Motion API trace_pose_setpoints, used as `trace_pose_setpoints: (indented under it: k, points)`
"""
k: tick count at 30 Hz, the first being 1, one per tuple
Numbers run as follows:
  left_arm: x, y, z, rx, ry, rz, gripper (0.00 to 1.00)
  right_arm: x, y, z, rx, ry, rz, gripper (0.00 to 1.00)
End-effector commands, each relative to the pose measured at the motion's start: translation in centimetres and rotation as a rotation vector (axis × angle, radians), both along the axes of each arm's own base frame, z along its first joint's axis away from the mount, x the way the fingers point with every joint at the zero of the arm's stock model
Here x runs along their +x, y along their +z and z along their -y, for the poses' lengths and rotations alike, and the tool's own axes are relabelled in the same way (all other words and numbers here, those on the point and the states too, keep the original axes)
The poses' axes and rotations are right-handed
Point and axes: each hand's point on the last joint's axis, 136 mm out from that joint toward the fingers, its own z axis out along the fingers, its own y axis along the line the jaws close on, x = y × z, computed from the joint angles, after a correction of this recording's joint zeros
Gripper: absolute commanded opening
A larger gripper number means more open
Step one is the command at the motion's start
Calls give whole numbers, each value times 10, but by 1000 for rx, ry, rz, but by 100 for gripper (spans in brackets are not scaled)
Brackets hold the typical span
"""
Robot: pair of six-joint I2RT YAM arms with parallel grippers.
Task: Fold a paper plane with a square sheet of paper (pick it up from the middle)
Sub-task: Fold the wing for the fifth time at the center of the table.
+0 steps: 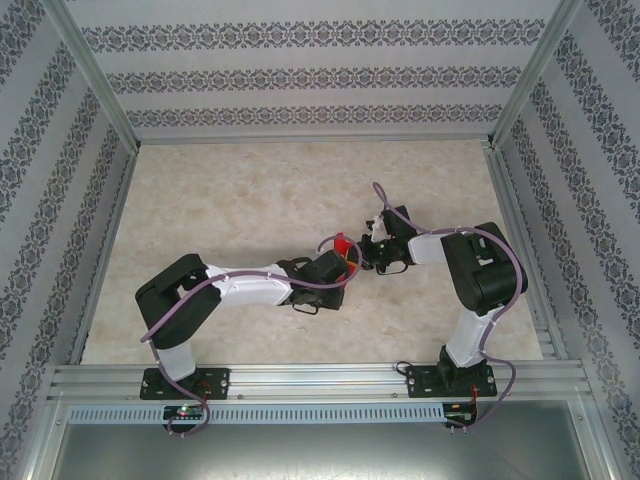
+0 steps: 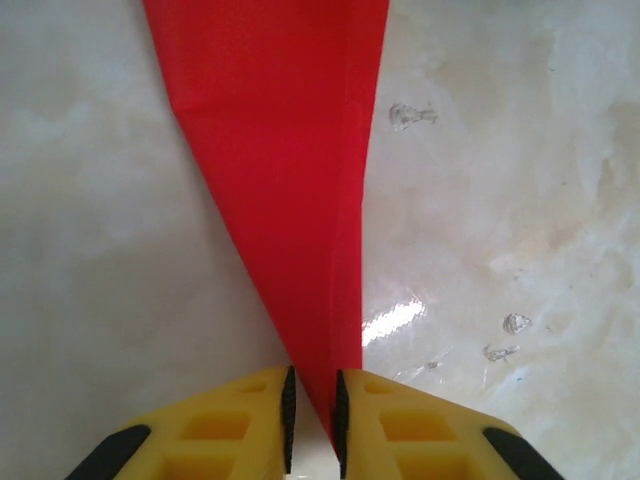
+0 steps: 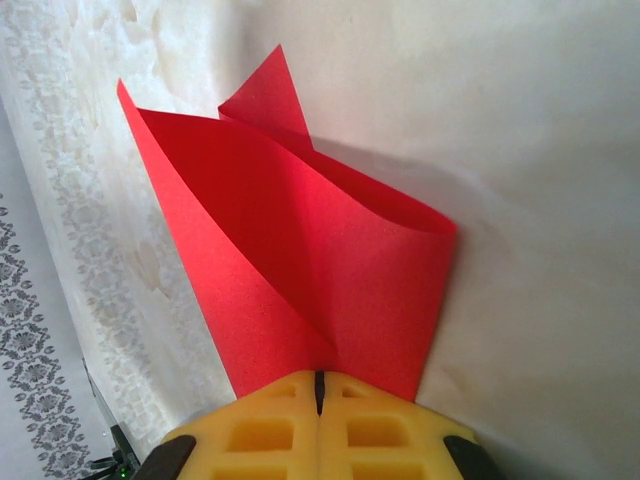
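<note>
Two grippers shared a partly folded sheet of thin bright red paper (image 1: 343, 245) at centre frame. The right gripper (image 3: 320, 385) pinched its edge tight. The left gripper (image 2: 315, 420) flanked its pointed tip, jaws slightly apart, grip unclear.

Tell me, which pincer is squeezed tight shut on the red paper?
The right pincer: its yellow fingers meet with no gap, pinching the red paper. The left pincer shows a slit between its fingers, around the paper's narrow tip.

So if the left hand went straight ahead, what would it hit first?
The red paper, whose tip already sits between the left hand's fingers. Behind it, probably the right hand.
</note>
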Motion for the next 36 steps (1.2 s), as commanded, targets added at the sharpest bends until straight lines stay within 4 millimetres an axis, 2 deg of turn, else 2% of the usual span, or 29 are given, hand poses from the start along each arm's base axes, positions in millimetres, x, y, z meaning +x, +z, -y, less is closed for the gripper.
trace_pose_setpoints:
  k: [1, 5, 9, 19, 24, 27, 31, 36]
  points:
    - [-3, -3, -6, 104, -17, 21, 16, -27, -46, 28, -178, -54, -126, 0]
    - [-6, -11, -14, 175, -37, 20, 11, -24, -45, 27, -174, -58, -120, 0]
    - [-10, -18, -24, 271, -57, 30, 9, -21, -35, 23, -136, -65, -95, 0]
    - [-10, -30, -35, 385, -101, 43, 7, -9, 26, 9, 2, -70, 16, 12]
    - [-10, -36, -39, 418, -124, 49, 6, -11, 43, 4, 79, -83, 26, 15]
    - [-11, -38, -40, 426, -137, 50, 6, -16, 45, 4, 74, -80, 15, 20]
    - [-11, -39, -37, 415, -153, 59, 6, -26, 39, 20, 3, -95, 8, 26]
    - [-9, -38, -36, 413, -175, 70, 6, -23, 43, 16, 38, -83, 12, 31]
